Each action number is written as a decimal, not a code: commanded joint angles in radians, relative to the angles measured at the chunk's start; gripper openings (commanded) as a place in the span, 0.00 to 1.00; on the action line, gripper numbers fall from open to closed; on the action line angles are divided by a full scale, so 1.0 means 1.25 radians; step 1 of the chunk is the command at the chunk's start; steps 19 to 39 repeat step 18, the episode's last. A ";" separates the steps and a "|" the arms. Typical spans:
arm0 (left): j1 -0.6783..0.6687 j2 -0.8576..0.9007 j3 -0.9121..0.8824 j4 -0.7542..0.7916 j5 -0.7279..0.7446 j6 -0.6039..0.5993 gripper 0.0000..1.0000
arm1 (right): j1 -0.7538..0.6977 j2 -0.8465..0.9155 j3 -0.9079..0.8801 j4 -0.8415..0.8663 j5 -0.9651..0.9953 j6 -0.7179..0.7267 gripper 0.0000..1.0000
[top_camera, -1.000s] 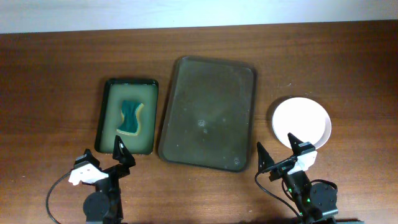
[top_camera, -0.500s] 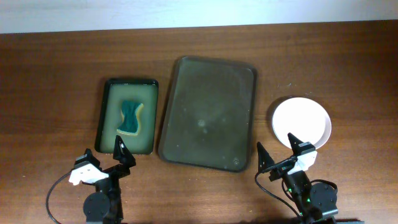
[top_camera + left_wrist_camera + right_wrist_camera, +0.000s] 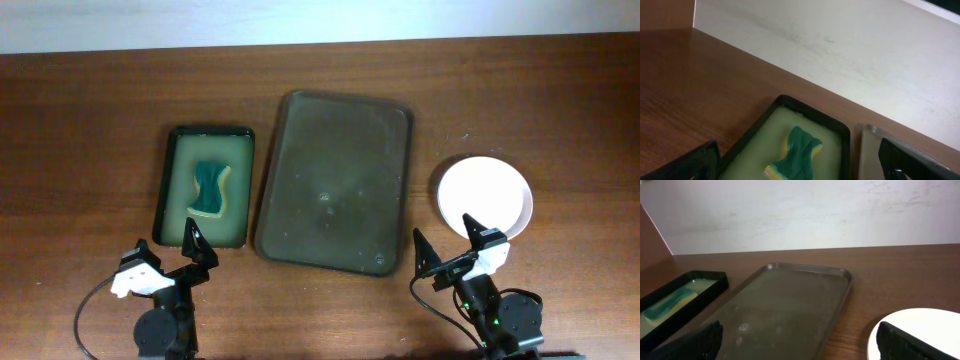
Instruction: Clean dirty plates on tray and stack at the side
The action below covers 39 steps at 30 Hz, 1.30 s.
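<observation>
The large dark brown-olive tray (image 3: 335, 180) lies at the table's middle with nothing on it; it also shows in the right wrist view (image 3: 785, 305). A plain white plate or stack of plates (image 3: 485, 195) sits on the table right of the tray; I cannot tell how many. Its edge shows in the right wrist view (image 3: 915, 330). My left gripper (image 3: 170, 258) is open and empty near the front edge, below the green tray. My right gripper (image 3: 455, 250) is open and empty, just in front of the white plate.
A smaller green tray (image 3: 205, 185) holding a teal and yellow sponge (image 3: 209, 186) sits left of the big tray; both show in the left wrist view, tray (image 3: 755, 142) and sponge (image 3: 797, 155). A pale wall runs behind the table.
</observation>
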<state>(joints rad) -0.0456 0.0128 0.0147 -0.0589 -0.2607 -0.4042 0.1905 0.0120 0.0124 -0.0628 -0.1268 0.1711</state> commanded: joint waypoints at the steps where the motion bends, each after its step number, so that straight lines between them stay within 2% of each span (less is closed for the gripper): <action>1: -0.003 -0.005 -0.005 0.001 0.009 0.001 0.99 | 0.004 -0.005 -0.005 -0.003 0.009 -0.008 0.98; 39: -0.003 -0.005 -0.005 0.001 0.009 0.001 0.99 | 0.004 -0.005 -0.005 -0.003 0.009 -0.008 0.98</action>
